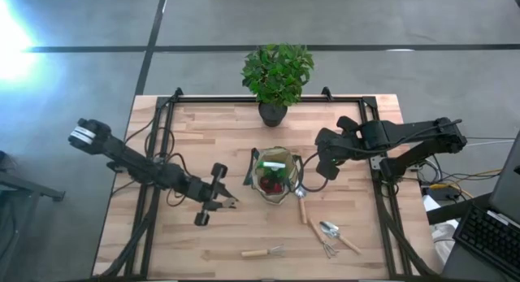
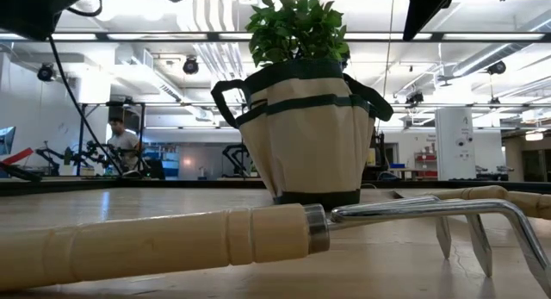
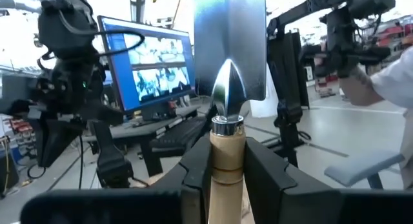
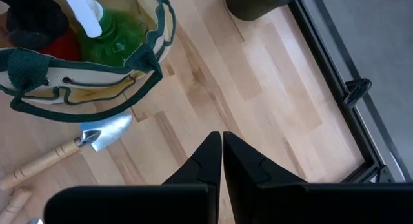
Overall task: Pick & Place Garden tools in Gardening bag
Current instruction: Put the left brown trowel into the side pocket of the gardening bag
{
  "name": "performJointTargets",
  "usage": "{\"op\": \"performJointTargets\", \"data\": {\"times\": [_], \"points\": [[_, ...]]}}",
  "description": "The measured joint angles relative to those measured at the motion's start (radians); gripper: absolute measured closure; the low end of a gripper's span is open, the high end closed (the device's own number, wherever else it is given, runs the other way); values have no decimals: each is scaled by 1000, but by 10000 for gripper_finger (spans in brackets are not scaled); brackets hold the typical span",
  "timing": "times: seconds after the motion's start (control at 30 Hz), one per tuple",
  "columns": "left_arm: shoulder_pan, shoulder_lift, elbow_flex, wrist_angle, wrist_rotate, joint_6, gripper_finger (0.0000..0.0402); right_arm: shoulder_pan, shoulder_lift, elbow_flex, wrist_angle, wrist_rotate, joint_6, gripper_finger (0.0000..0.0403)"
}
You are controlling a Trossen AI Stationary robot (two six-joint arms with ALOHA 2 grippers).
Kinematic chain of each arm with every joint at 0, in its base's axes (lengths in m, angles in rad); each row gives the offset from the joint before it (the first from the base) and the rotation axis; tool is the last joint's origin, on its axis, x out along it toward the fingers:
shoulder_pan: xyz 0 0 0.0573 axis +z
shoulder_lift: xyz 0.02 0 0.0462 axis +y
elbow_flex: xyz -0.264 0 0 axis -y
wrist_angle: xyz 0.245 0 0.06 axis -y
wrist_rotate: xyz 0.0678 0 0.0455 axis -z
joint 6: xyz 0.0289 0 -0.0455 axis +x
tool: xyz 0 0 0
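The olive-khaki gardening bag (image 1: 275,175) stands upright mid-table, with a green spray bottle (image 4: 113,40) and a red item (image 4: 61,48) inside. My left gripper (image 1: 227,203), just left of the bag, is shut on a wooden-handled trowel (image 3: 229,50). My right gripper (image 1: 329,170) hovers shut and empty to the right of the bag; its closed fingertips show in the right wrist view (image 4: 221,146). A second trowel (image 1: 301,202) lies on the table by the bag's near right. A rake (image 1: 264,252) lies near the front edge. My left gripper pinches the trowel's wooden handle (image 3: 226,161) between its two fingers, just behind the metal collar. The handle stands crosswise to the fingers, and the silver blade (image 3: 229,37) sticks up above the fingertips. The trowel is lifted clear of the table.
A potted plant (image 1: 276,75) stands at the far edge behind the bag. Another trowel and a small fork (image 1: 335,236) lie near the front right. In the low view the rake (image 2: 258,234) fills the foreground before the bag (image 2: 306,131). A black frame (image 1: 166,111) borders the table.
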Motion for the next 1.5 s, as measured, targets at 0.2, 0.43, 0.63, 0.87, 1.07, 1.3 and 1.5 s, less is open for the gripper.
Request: {"op": "performJointTargets", "data": {"times": [0.2,0.43,0.63,0.87,1.07,1.3,1.5], "points": [[0,39,46,1,-1,-16,333,0,0,0,15,6,-4,394],[9,108,84,-4,-3,-48,333,0,0,0,16,6,-7,394],[27,174,122,-1,-3,-55,333,0,0,0,17,6,-7,394],[66,246,170,0,-3,-74,333,0,0,0,17,6,-8,394],[101,330,206,12,-1,-90,333,0,0,-3,17,24,-9,394],[135,432,224,102,27,-132,333,0,1,-7,20,24,-22,394],[150,497,220,209,37,-135,333,0,1,-16,21,23,-23,394]]}}
